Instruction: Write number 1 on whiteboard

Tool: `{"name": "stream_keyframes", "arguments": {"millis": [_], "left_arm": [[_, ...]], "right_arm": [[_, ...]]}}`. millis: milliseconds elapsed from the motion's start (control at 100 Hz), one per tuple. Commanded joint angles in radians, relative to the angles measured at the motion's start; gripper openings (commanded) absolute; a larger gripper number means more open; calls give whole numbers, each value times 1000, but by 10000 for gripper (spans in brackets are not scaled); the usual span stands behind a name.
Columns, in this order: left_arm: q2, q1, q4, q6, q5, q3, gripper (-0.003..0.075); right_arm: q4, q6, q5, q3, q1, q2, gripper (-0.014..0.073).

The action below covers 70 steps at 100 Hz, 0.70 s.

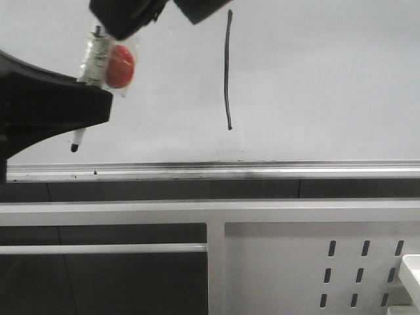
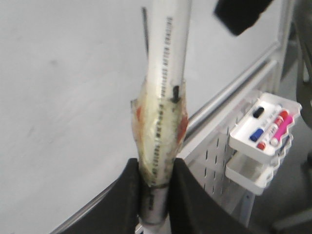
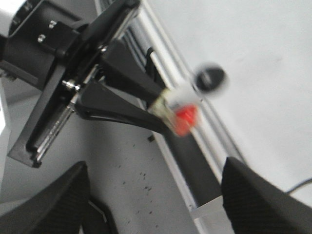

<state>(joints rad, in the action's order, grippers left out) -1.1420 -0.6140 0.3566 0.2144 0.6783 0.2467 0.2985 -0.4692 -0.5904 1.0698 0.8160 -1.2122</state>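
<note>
The whiteboard (image 1: 328, 79) fills the upper front view. The number 1 (image 1: 228, 69), a thin bowed black stroke, stands on it, and its top shows behind the pen in the left wrist view (image 2: 145, 29). My left gripper (image 2: 155, 170) is shut on a white marker pen (image 2: 165, 73) wrapped in clear tape with a red patch (image 1: 119, 65). The pen's black tip (image 1: 74, 147) is low, to the left of the stroke. I cannot tell whether it touches the board. My right gripper (image 3: 156, 195) is open and empty, facing the left gripper (image 3: 122, 92).
A silver ledge (image 1: 262, 169) runs along the board's lower edge. Below it is a white perforated panel (image 1: 361, 269). A white tray (image 2: 265, 129) on the panel holds several coloured markers. A black arm part (image 1: 39, 111) hides the board's left side.
</note>
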Motion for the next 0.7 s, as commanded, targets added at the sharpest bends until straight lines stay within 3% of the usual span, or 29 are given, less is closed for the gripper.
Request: {"name": "stream_keyframes", "arguments": {"millis": [0,50,100,220,480,570,690], "left_arm": [[7,-6,-178,6,171,-39,-20],[3,-6,-233,2,180,-61,-20],[-12,-7,-306,2,163,-67,-20],[-72,-18,-357,2,245,-61,-20],[-288,-64,-357,2,418,27,-20],[-362,-78,-429,2,518,53,-20],[-431,-78,-505,2,556,82,-20]], "right_arm": [[-10,-3,53,39,-38,81,460],[-10,-2,29,39,-64,111,423],[-17,-2,-15,39,-90,141,334],[-43,2,-92,35,-148,192,-83],[-43,4,-108,29,-180,228,-71],[-43,4,-114,29,-180,228,-71],[-43,4,-114,29,-180,228,-71]]}}
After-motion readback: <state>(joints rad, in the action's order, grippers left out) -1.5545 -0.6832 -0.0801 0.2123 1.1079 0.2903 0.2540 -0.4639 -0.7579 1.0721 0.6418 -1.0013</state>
